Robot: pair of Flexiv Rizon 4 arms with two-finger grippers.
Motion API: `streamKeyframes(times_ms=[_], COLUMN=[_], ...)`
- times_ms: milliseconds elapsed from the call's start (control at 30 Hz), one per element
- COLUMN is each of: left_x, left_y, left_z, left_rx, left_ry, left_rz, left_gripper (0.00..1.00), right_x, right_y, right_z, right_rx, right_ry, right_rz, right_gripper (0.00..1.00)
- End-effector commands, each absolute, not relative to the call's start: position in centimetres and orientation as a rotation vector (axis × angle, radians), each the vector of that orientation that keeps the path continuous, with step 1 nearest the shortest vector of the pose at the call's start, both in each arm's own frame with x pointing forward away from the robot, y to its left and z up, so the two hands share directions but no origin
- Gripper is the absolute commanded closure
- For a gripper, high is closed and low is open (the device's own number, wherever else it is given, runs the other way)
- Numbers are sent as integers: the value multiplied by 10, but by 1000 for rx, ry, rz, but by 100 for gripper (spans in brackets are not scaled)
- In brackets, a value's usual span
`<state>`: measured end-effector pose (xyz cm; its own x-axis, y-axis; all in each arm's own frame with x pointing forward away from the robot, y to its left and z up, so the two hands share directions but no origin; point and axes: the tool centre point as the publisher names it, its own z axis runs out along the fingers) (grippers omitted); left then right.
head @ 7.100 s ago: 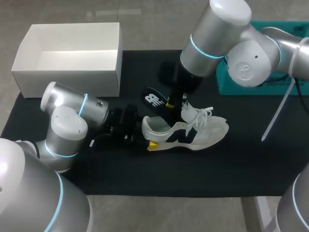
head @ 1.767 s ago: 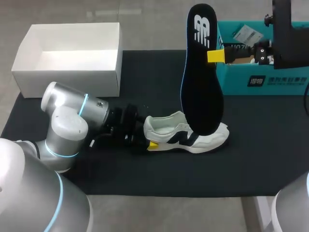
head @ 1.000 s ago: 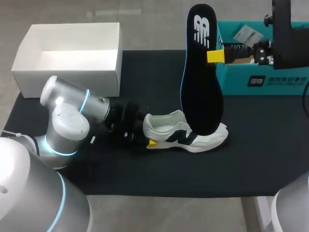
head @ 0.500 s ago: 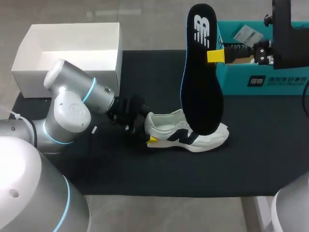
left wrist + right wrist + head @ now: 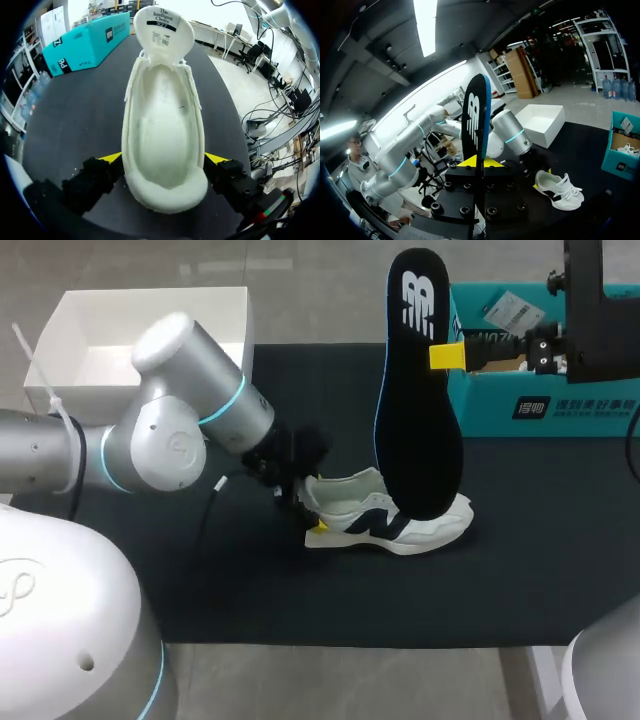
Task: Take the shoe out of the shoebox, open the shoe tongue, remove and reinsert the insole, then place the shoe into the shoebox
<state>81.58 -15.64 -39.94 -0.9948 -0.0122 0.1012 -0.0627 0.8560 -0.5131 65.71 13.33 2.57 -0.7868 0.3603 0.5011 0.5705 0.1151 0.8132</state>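
Left arm: elbow has swung up; left gripper (image 5: 312,525) still clamps shoe (image 5: 395,520) heel on mat (image 5: 520,540) | Right gripper (image 5: 447,355): pinches insole (image 5: 415,410) aloft, higher than before | Assessment: reinsertion pending.

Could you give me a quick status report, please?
Left hand shut on shoe heel. Right hand shut on insole, held aloft. Shoe mouth open, unblocked.

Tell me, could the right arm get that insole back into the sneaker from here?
Probably yes. The right gripper holds the insole up in the air, and the sneaker has its mouth open and uncovered; the left gripper clamps only the heel's sides.
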Motion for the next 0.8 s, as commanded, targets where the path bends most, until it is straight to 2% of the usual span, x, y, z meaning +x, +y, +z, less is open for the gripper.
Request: streamKeyframes(times_ms=[33, 233, 800], left_x=[820, 818, 801], left_y=[-158, -150, -142], left_z=[-385, -368, -348], left_rx=[43, 56, 14], left_ry=[-3015, -3080, -3111], left_rz=[460, 176, 113], left_gripper=[0, 0, 0], right_x=[660, 660, 660], right_y=[137, 137, 137], right_z=[26, 26, 26], right_rx=[-937, -937, -937], right_ry=[-2206, -2206, -2206], right_rz=[-1739, -1739, -1739], right_gripper=[100, 100, 100])
